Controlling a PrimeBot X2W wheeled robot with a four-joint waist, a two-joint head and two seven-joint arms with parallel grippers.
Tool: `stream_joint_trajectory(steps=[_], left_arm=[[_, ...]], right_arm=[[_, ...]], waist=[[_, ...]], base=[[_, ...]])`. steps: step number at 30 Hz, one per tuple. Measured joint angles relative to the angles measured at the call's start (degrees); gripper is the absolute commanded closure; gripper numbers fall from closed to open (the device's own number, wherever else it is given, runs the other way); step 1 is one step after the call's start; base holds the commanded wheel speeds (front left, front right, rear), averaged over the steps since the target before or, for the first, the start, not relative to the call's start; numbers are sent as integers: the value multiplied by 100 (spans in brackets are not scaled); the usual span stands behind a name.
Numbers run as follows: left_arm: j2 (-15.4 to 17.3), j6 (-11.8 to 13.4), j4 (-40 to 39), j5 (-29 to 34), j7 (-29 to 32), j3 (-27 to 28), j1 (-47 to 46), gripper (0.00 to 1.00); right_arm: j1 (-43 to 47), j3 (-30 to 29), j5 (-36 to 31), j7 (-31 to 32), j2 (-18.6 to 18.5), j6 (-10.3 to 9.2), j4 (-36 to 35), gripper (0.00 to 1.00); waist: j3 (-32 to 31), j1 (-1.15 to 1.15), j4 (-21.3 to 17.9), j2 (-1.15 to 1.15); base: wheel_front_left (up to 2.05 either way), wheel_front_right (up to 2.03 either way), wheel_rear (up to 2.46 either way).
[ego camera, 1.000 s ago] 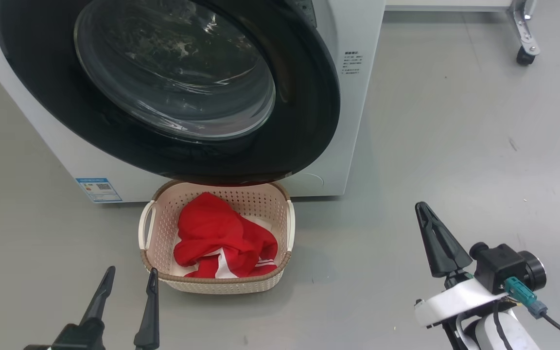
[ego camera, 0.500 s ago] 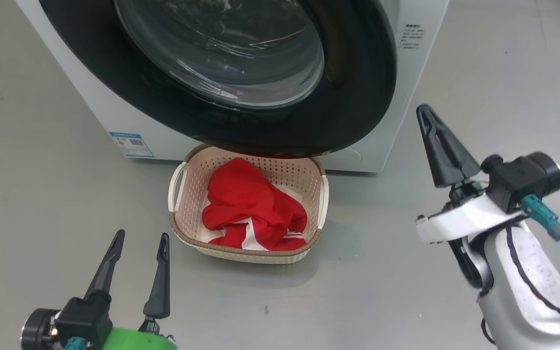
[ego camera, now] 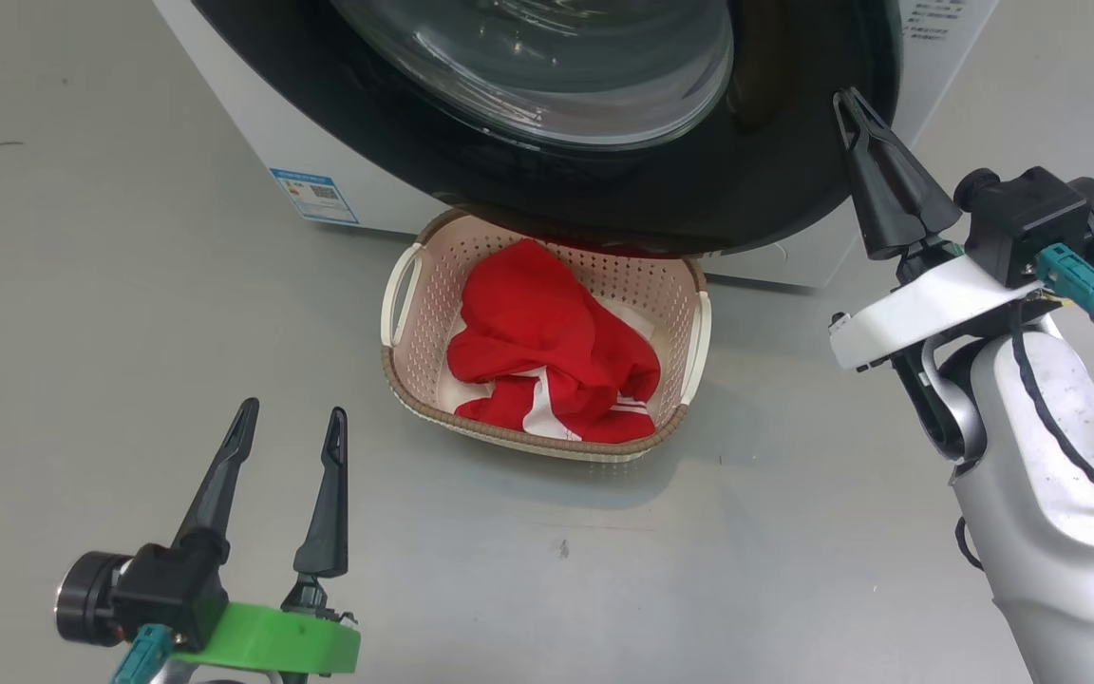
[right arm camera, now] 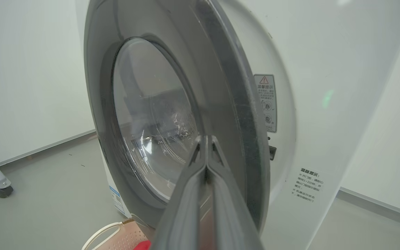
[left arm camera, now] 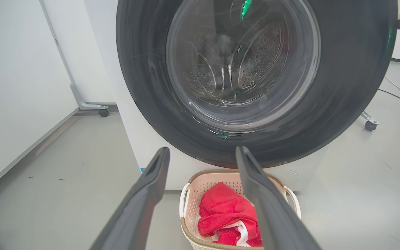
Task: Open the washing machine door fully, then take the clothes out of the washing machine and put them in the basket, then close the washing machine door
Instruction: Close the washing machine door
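Washing machine (right arm camera: 342, 86): white casing, with a small blue label sticker (ego camera: 313, 196) low on the front.
Washing machine door (ego camera: 775, 171): glossy black rim and clear glass centre. The steel-grey drum (left arm camera: 255, 59), patterned with perforations, shows through the glass.
Basket (ego camera: 661, 285): cream-white with a regular hole pattern, a brown woven-look rim and white handles (ego camera: 402, 290).
Clothes (ego camera: 547, 332): bright red with white stripes and a white panel.
Floor (ego camera: 129, 332): plain grey.
Left gripper (ego camera: 292, 410): black fingers on a green mount (ego camera: 272, 646).
Right gripper (ego camera: 848, 98): black fingers on a white mount (ego camera: 917, 309), with a silver-grey forearm (ego camera: 1050, 475) and a teal connector (ego camera: 1074, 271).
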Motion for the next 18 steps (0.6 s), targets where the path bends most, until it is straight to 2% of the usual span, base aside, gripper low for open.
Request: stream_joint_trajectory(steps=[9, 18], left_arm=[[-42, -36, 165, -34, -89, -36, -239, 0], [-83, -56, 327, -68, -163, -82, -331, 0]], right_arm=[[-358, -23, 82, 152, -81, 18, 509, 100], [-510, -32, 124, 176, -130, 59, 871, 100]], waist=[[286, 0, 198, 0], [328, 0, 238, 0]], base=[[0, 0, 0], [0, 0, 0]])
